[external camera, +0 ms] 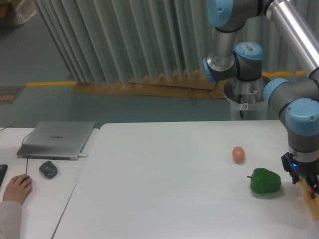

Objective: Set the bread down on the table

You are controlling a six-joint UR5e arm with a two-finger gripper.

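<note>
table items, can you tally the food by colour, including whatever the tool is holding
green: 1, the pepper
orange-brown: 1, the egg
tan: 1, the bread held in the tool at the right edge of the white table
total: 3

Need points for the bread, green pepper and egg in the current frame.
bread (pixel 312 203), fixed camera, on its tan lower length below the fingers.
green pepper (pixel 265 181), fixed camera, centre of its body.
egg (pixel 239 154), fixed camera, middle of the shell.
</note>
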